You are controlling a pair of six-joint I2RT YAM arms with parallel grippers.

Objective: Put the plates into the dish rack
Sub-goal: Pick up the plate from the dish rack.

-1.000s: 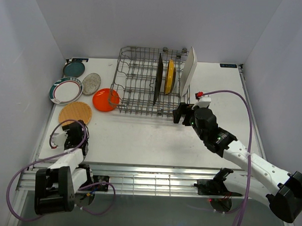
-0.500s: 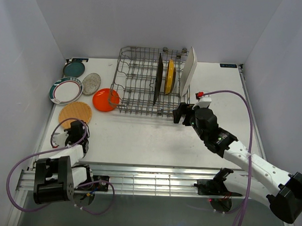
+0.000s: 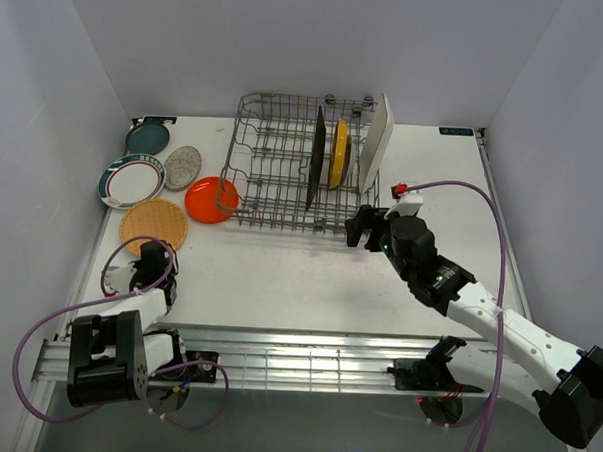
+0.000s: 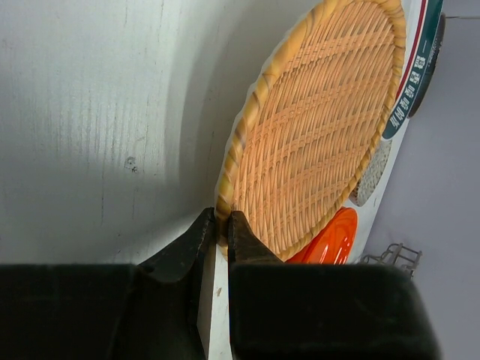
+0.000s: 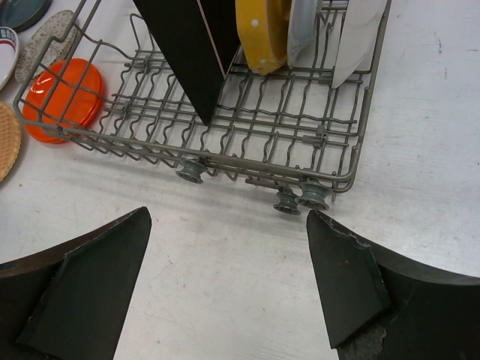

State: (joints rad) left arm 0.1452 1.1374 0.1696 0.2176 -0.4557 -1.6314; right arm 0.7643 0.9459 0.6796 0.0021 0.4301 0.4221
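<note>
Left end effector [image 4: 223, 225] newly tight on woven plate [image 4: 322, 127]; white table [image 4: 90, 112].

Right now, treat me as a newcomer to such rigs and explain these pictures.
Two robot arms with two-finger grippers stand at the table's near edge. One picture looks down from above; the other two come from cameras on the wrists. In the wire dish rack stand a dark square plate, a yellow plate and a white rectangular plate. Left of it lie a teal plate, a speckled grey plate, a teal-rimmed white plate, an orange plate and a woven plate. The left gripper pinches the woven plate's rim; the right gripper hangs open before the rack.
</note>
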